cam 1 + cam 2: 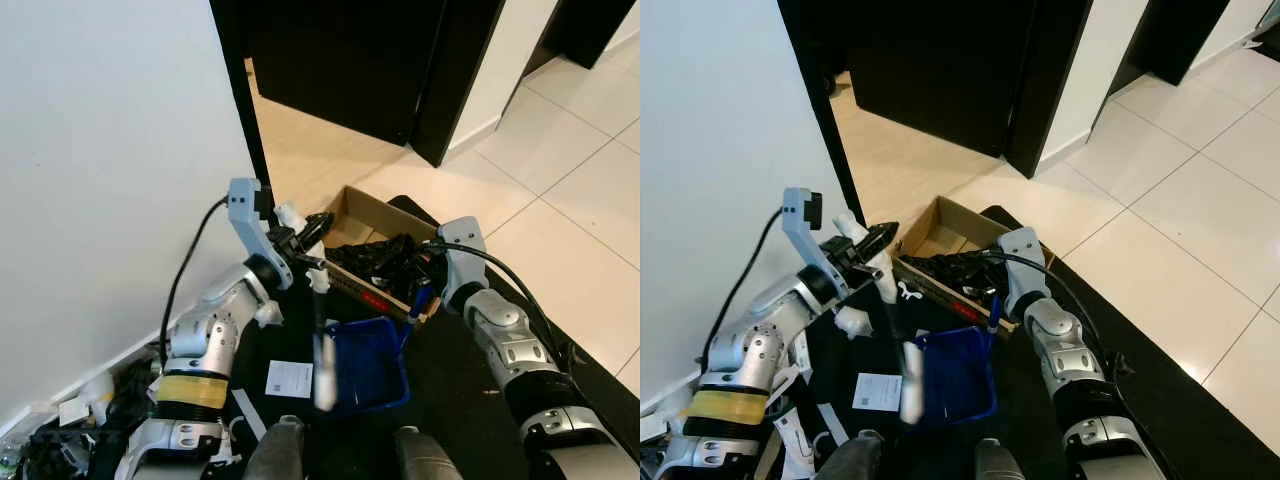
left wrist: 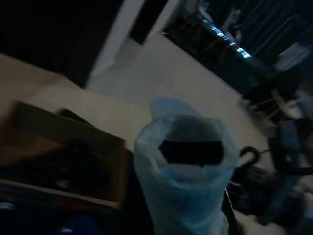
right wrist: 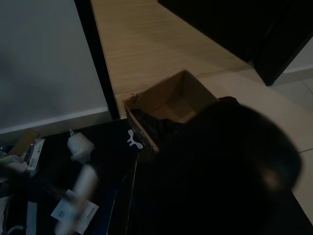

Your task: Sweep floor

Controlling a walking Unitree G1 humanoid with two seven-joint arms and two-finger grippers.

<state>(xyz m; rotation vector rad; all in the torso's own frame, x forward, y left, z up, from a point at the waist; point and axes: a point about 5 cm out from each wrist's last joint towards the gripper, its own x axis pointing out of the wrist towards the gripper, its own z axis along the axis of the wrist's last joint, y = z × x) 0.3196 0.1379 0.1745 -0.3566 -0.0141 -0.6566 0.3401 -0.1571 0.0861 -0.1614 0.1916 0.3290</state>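
Left gripper clamped on white brush handle over blue dustpan; right gripper beside cardboard box, fingers — can't tell.

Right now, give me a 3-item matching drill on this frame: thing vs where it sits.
Things:
1. blue dustpan
2. cardboard box
3. white paper label

Places:
A. by the doorway, holding a black tangle
B. flat on the black mat, on the dustpan's left
C. on the mat between the two arms, just before the box

Pairs: 1-C, 2-A, 3-B
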